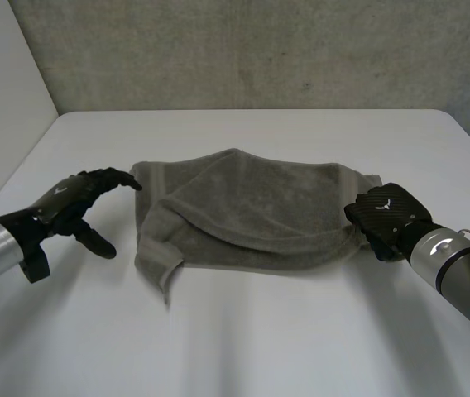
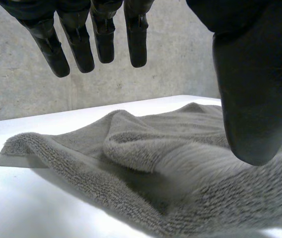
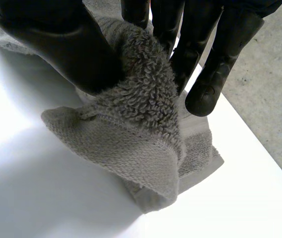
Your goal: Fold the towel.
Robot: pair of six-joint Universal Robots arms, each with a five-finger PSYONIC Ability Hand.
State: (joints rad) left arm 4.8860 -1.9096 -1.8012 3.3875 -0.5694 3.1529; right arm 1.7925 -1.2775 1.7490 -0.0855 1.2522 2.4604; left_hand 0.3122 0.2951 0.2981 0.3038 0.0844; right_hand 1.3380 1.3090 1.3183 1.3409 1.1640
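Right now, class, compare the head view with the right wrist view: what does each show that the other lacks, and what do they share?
Head view: the left hand, fingers straight, near the towel's left edge, plus the towel's whole half-folded outline. Right wrist view: how the right hand grips, thumb and fingers pinching a bunched fold above a hemmed corner. Shared: the grey towel, the right hand at its right end, and the white table.
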